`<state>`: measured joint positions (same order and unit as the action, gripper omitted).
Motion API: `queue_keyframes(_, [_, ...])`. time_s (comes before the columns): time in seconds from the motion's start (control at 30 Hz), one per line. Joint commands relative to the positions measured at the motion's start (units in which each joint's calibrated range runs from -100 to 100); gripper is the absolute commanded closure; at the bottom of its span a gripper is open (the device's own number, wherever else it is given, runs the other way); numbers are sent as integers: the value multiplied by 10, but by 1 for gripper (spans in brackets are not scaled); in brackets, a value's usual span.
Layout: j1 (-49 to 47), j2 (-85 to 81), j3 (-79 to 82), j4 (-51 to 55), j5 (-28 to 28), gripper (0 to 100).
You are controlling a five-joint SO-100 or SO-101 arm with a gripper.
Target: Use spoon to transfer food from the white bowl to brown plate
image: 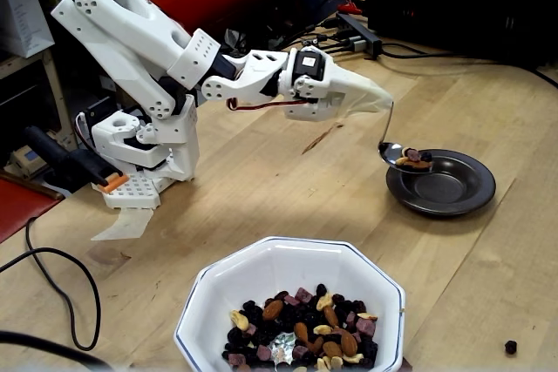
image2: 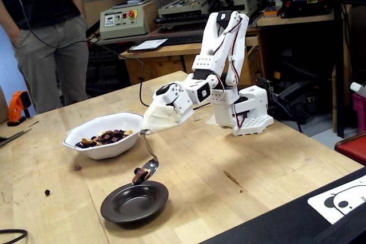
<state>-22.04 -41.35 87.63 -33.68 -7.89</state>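
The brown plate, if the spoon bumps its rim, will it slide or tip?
Probably slide: the brown plate looks glossy, shallow and empty on smooth wood. Tipping seems unlikely, since it sits low and wide. The loaded spoon hangs over its rim.

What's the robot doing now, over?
Pincer shut on spoon. Spoon holds food, over brown plate rim. Plate empty. White bowl still stocked. Path clear.

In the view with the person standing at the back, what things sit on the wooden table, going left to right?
White bowl holding food → brown plate, with the loaded spoon over its rim → the arm's white base.
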Motion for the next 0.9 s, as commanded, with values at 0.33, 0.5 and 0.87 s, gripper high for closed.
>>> queue_keyframes(0.33, [2,-23,-8,-9,53,96])
queue_keyframes(0.5, [2,-23,-8,-7,59,96])
queue_keyframes(0.87, [2,-23,-7,-6,163,96])
